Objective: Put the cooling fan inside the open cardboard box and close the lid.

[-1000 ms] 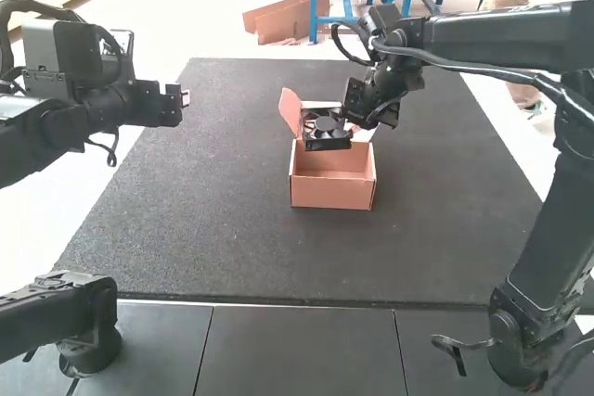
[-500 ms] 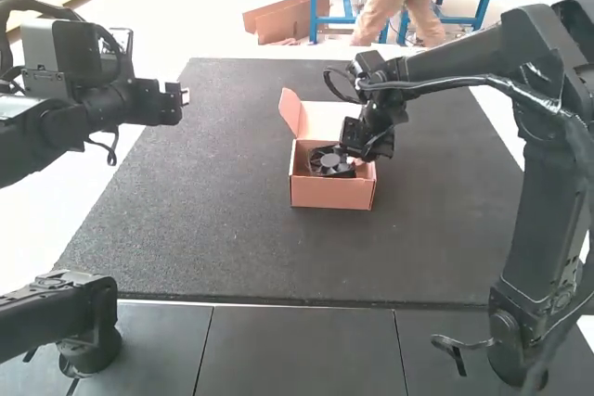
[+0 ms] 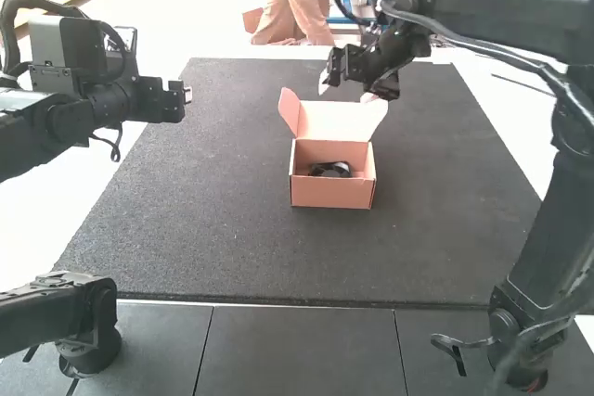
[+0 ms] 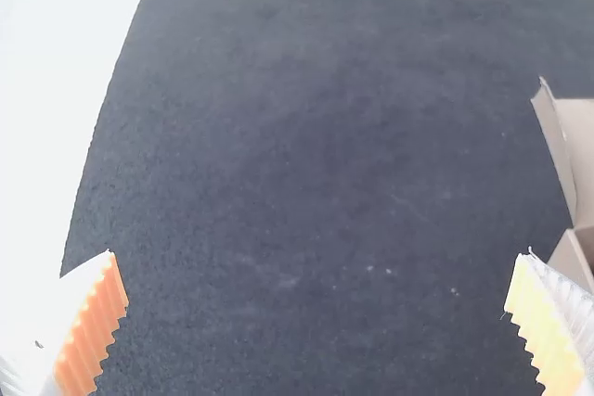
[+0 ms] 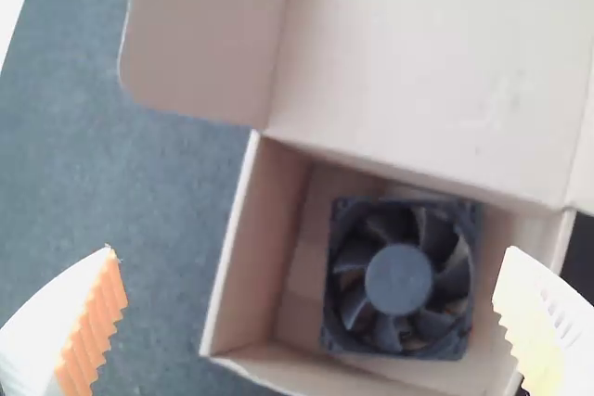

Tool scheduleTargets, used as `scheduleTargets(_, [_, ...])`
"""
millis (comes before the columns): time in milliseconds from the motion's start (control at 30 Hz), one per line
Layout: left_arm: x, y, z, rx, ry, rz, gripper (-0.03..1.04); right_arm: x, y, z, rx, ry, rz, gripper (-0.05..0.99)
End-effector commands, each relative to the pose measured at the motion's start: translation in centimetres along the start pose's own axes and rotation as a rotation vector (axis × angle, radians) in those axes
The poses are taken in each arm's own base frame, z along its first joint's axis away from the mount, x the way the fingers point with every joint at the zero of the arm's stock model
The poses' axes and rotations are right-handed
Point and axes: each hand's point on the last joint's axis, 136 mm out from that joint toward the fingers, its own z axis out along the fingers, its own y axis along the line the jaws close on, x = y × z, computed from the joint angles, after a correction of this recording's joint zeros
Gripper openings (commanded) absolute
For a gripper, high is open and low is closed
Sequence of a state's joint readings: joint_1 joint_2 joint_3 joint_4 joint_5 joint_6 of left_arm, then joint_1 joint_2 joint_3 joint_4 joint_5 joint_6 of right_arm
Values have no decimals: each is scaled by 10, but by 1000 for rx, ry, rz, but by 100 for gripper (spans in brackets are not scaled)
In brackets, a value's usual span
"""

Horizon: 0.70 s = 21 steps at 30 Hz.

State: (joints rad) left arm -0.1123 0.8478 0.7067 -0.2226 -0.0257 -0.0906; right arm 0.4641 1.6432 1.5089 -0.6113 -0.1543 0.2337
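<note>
Looking down through the right wrist camera, I judge the first half of the job done: the cooling fan [image 5: 399, 275] lies flat on the floor of the cardboard box [image 5: 264, 257], blades facing up, set toward one side wall, and nothing has hold of it. From the high camera the box sits near the middle of the black mat on the bench [image 3: 186, 220]. The right gripper [image 3: 351, 83] hangs above and just beyond the box, its ribbed fingers spread wide with nothing between them. What is left is the closing. The lid [image 3: 339, 120] still stands up from the far wall, leaning back a little, and the side flap [image 3: 290, 110] at its left edge sticks out at an angle. I cannot tell whether the right gripper touches the lid's top edge; it looks just clear of it. The left gripper [image 3: 179, 97] is well apart from the box, out over the left part of the mat, also wide open and empty; its wrist camera catches only a corner of the cardboard. By my reckoning the next move has to bring the lid forward and down over the fan, with the flaps tucked inside the walls rather than caught on the rim.
</note>
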Motion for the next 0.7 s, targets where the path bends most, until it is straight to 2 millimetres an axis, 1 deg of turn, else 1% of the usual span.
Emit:
scheduleTargets(0, [-22, -4, 7, 14, -26, 4, 97, -14, -46, -31, 121, -103, -45, 90])
scheduleTargets(67, [-20, -5, 18, 20, 3, 5, 97, -12, -67, -40, 180, -141, -59, 90])
scheduleTargets(133, [-16, -8, 29, 36, 37, 6, 97, -17, -88, -44, 232, -216, -49, 90])
scheduleTargets(200, [-11, -11, 43, 41, 63, 6, 97, -21, -99, -44, 242, -275, -41, 89])
scheduleTargets(267, [-10, -15, 57, 49, 69, 6, 97, -15, -109, -39, 255, -273, -31, 88])
scheduleTargets(333, [-11, -21, 71, 56, 69, 13, 97, -16, -115, -32, 258, -284, -27, 87])
scheduleTargets(400, [-12, -29, 86, 60, 75, 25, 97, -16, -115, -24, 237, -280, -27, 87])
scheduleTargets(567, [-11, -60, 121, 95, 101, 47, 97, -27, -117, -4, 215, -275, -26, 87])
scheduleTargets(667, [-12, -70, 139, 103, 114, 37, 97, -35, -115, 7, 189, -264, -28, 87])
